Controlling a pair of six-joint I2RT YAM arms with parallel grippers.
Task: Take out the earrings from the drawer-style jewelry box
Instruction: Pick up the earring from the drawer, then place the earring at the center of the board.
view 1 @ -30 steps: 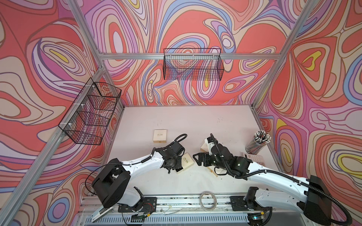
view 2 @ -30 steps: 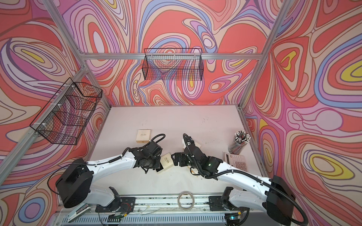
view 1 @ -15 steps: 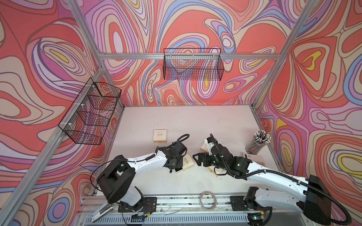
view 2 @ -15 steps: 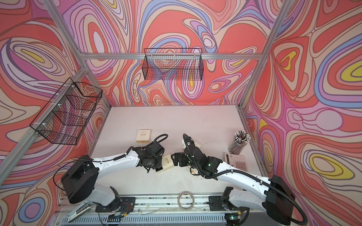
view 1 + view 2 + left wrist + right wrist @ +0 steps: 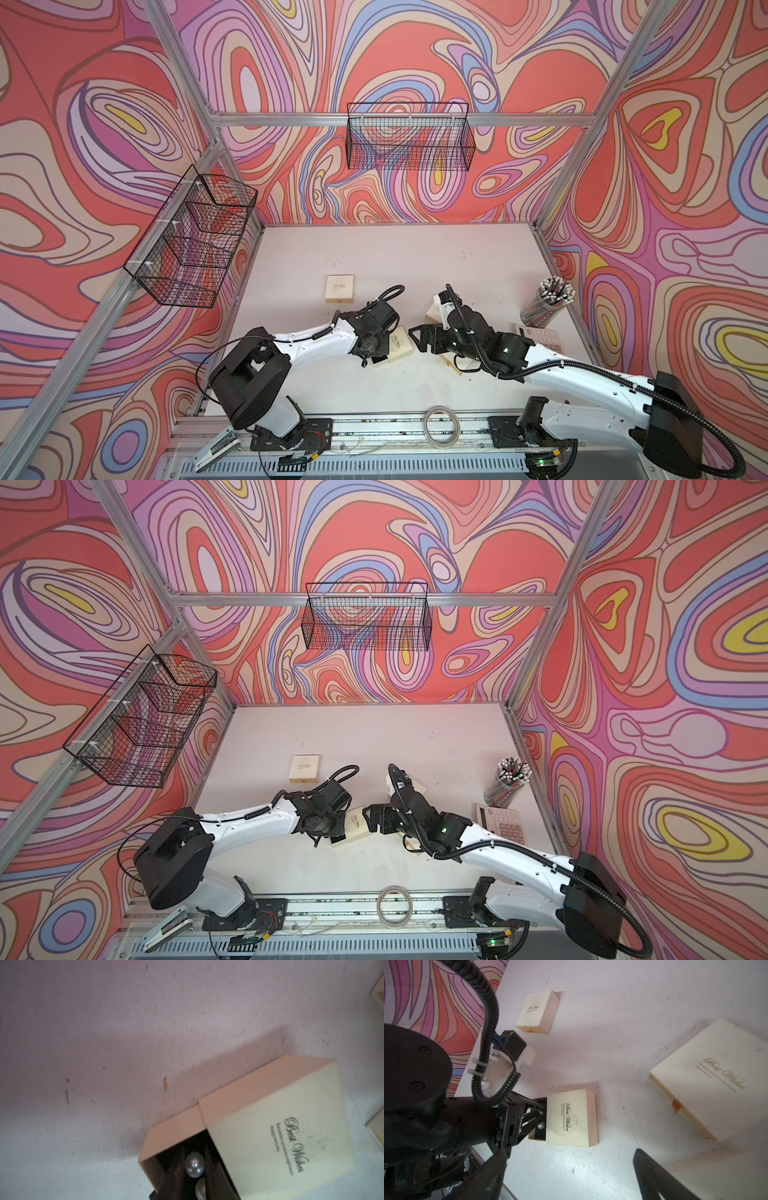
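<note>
"What kind of place is this?"

"A robot test lab. Two robot arms are bolted to a metal rail at the edge of a white table."

"And the walls?"

"Swirly printed sheets on a silver frame, like a little booth. Black wire baskets hang on it."
</note>
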